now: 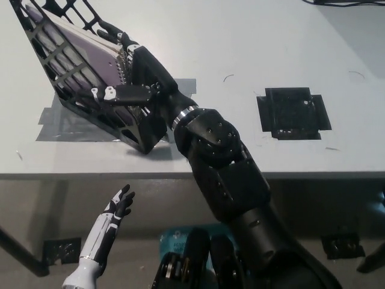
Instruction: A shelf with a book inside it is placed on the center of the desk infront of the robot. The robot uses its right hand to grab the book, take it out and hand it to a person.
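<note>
Your right hand [129, 75] wraps the book [84, 51] at the shelf's [66, 90] 3 o'clock side; squeeze firmly, then pull straight out.

Counted on desk [252, 36]: one black lattice shelf [63, 72], one spiral-bound book [90, 48] inside it, one black square patch [292, 112], one grey tape patch [57, 123] under the shelf. Robot hands in view: two, one black right hand [132, 72], one white left hand [114, 214]
</note>
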You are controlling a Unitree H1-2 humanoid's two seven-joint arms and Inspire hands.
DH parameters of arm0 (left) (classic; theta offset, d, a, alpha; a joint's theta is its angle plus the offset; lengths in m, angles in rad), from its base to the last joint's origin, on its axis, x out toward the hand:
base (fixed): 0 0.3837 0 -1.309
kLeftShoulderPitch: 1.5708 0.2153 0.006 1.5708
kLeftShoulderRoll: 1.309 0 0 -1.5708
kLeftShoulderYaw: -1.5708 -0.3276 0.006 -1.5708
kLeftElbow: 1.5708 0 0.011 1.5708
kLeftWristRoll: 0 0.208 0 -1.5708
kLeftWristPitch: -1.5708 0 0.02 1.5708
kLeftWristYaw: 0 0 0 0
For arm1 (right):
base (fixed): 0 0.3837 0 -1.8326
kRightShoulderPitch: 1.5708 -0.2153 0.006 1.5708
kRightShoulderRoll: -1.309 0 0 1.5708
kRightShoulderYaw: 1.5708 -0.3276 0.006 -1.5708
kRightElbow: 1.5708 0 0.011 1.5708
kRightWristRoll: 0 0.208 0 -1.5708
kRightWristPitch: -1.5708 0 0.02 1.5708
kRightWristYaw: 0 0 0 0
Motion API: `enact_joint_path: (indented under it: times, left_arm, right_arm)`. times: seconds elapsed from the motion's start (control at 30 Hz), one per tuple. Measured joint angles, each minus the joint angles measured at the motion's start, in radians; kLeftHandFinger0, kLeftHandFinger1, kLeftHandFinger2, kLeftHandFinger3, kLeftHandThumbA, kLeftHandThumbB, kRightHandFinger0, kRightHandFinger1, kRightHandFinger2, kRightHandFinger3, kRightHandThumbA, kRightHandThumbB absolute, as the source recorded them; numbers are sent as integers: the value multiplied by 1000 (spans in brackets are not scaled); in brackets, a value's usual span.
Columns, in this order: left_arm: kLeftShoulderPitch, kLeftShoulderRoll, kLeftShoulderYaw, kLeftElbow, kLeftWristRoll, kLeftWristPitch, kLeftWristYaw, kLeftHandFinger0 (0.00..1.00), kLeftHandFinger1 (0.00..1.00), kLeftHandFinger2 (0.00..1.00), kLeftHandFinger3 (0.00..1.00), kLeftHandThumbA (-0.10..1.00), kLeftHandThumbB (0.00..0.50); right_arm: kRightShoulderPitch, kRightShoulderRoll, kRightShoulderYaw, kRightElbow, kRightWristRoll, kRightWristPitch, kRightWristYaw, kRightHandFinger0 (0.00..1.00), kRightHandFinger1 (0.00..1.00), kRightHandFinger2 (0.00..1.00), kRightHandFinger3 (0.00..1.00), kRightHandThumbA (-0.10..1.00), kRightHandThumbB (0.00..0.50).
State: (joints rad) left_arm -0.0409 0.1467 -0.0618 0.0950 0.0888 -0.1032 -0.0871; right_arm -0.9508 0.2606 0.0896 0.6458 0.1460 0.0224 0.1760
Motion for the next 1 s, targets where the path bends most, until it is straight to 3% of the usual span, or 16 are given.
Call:
enact_joint_path:
  times: [0.43, 0.57, 0.77, 0.87, 1.0]
  left_arm:
    - [-13, 0, 0, -7, 0, 15, -10, 1000, 1000, 1000, 1000, 1000, 275]
    - [-15, 2, -2, -16, 1, 20, -10, 1000, 1000, 1000, 1000, 1000, 287]
    - [-17, 6, -5, -18, 2, 21, -10, 1000, 1000, 1000, 1000, 1000, 311]
    - [-21, 6, -5, -18, 0, 21, -11, 1000, 1000, 1000, 1000, 1000, 338]
    - [-26, 7, -5, -23, 0, 25, -11, 1000, 1000, 1000, 1000, 1000, 318]
  right_arm:
    - [-41, 2, -14, 112, 0, -5, 0, 1000, 1000, 1000, 1000, 946, 424]
    - [-51, 2, -15, 144, -1, -12, 0, 1000, 1000, 1000, 1000, 984, 384]
    - [-56, -2, -15, 212, -3, -39, -1, 1000, 1000, 1000, 1000, 973, 414]
    - [-57, -5, -16, 235, -4, -48, -2, 1000, 1000, 1000, 1000, 994, 395]
    - [-58, -8, -16, 240, -6, -55, -2, 1000, 1000, 1000, 1000, 990, 410]
